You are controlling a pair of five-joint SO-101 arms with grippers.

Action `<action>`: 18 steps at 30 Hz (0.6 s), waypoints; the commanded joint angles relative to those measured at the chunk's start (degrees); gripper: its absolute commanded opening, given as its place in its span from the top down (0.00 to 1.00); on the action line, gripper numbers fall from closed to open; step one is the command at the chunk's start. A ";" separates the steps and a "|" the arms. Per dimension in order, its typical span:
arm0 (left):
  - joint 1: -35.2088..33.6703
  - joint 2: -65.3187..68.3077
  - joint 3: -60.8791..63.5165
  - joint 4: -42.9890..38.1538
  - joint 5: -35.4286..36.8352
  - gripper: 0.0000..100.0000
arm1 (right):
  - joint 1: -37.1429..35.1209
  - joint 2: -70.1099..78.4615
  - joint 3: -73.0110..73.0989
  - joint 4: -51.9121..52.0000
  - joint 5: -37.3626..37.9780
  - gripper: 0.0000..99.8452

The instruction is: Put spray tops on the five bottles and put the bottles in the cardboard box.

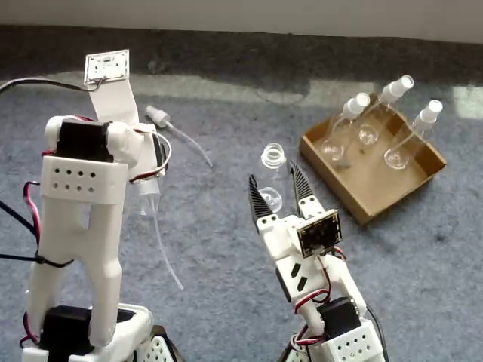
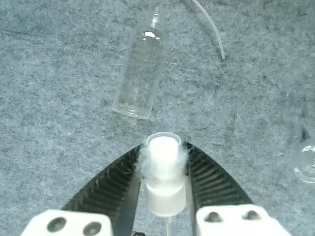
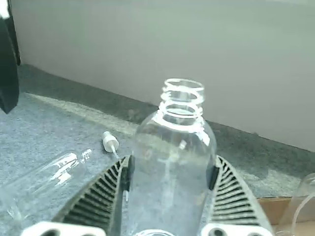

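cap in one claw, open bottle in the other
the left gripper (image 2: 165, 149) pinches a spray top (image 2: 165, 182) over the mat, and the right gripper (image 3: 171, 164) is clamped round an upright open bottle (image 3: 172, 137) near the cardboard box (image 1: 373, 185). my worry is the dip tube (image 1: 161, 249) (long and limp) snagging the rim, or the bottle twisting as threads bite. no print i can read.

Soft, even daylight; a brighter band crosses the far carpet (image 1: 226, 90); glints on the upright bottle (image 3: 172, 147); faint shadows.
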 commanded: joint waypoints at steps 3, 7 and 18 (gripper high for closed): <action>0.40 -9.89 -0.22 -0.79 -0.79 0.99 | -0.75 -1.36 5.41 -0.22 -0.35 0.88; 1.89 -16.75 0.31 -3.87 -0.79 0.99 | -0.75 -1.36 5.41 -0.31 -0.35 0.88; 7.25 -31.52 13.49 -20.57 -0.88 0.99 | -4.79 -0.92 5.49 0.13 -0.35 0.88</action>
